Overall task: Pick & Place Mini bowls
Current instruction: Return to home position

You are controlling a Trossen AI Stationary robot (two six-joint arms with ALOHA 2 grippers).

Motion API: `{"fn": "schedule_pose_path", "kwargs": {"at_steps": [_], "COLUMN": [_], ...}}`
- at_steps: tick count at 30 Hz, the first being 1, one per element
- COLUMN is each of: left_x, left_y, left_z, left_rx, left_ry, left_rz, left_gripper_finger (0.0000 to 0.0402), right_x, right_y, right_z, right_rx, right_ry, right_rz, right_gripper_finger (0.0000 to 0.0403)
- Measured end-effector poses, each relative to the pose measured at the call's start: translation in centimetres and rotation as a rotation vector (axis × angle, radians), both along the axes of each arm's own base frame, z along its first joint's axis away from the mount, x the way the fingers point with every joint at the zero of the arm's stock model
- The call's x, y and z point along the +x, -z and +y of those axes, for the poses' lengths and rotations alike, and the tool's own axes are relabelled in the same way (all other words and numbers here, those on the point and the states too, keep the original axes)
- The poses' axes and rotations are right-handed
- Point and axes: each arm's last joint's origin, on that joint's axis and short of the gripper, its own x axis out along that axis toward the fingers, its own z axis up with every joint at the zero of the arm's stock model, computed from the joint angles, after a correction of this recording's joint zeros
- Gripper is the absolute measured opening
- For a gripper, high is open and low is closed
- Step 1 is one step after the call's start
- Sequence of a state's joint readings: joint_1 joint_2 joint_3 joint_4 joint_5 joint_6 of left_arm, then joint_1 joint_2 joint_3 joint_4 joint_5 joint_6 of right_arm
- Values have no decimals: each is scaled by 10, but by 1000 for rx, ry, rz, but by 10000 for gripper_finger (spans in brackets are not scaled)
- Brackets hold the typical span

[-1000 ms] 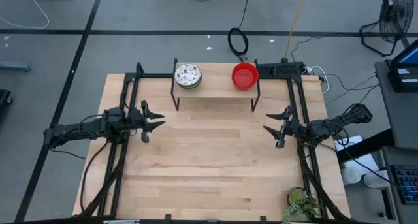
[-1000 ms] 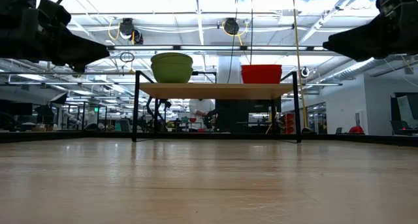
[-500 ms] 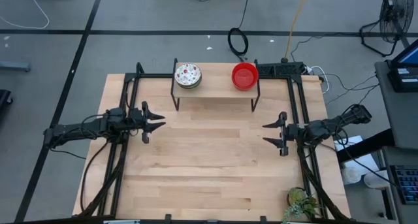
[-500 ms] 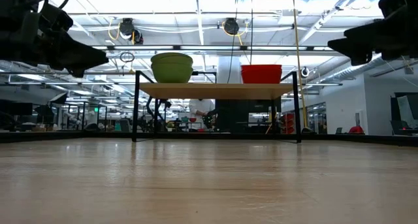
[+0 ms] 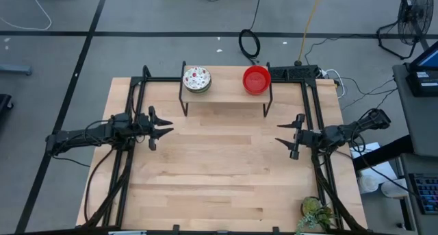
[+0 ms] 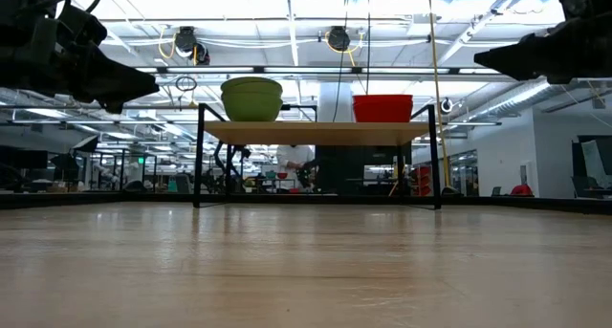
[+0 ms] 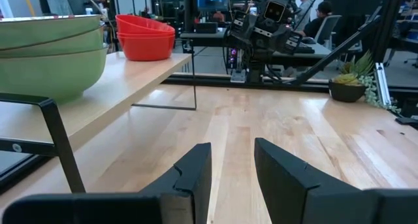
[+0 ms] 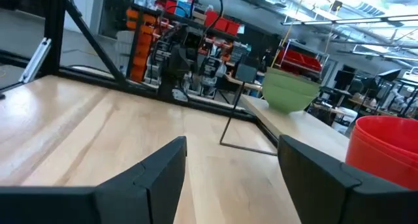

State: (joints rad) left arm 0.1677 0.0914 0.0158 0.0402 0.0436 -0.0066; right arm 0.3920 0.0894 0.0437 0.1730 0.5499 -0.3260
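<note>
Two stacks of mini bowls stand on a raised wooden shelf (image 5: 226,92) at the table's far side. One stack (image 5: 197,79) is white with red speckles inside and green outside (image 6: 251,98). The other stack (image 5: 256,79) is solid red (image 6: 382,108). My left gripper (image 5: 164,130) hovers open over the table's left side, nearer than the shelf, pointing right. My right gripper (image 5: 282,140) hovers open over the right side, pointing left. Both stacks show in the left wrist view, green (image 7: 49,54) and red (image 7: 145,38), and in the right wrist view, green (image 8: 290,90) and red (image 8: 385,149).
The shelf stands on thin black metal legs (image 6: 199,156) with open space beneath. Black frame rails (image 5: 133,105) run along the table's left and right sides. A small potted plant (image 5: 316,214) sits at the near right corner. Bare wood (image 5: 222,159) lies between the arms.
My right gripper has rolled a little about its wrist and back, and its tip has stayed at the same height. It has stayed open over the same spot. The bowls have not moved.
</note>
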Motion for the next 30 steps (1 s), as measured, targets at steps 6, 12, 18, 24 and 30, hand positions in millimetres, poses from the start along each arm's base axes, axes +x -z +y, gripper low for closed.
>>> {"fn": "schedule_pose_path", "kwargs": {"at_steps": [6, 12, 18, 24, 30], "left_x": [0, 0, 0, 0, 0], "left_y": [0, 0, 0, 0, 0], "left_z": [0, 0, 0, 0, 0], "left_rx": [1, 1, 1, 0, 0], "left_ry": [-1, -1, -1, -1, -1], "left_rz": [0, -1, -1, -1, -1], "left_gripper_finger": [120, 120, 120, 120, 120], "right_x": [0, 0, 0, 0, 0], "right_y": [-1, -1, -1, -1, -1], "right_z": [0, 0, 0, 0, 0], "right_rx": [2, 3, 3, 4, 4], "right_ry": [0, 0, -1, -1, -1], "right_rz": [-8, -10, -10, -11, -12], "right_gripper_finger": [231, 231, 227, 230, 228]}}
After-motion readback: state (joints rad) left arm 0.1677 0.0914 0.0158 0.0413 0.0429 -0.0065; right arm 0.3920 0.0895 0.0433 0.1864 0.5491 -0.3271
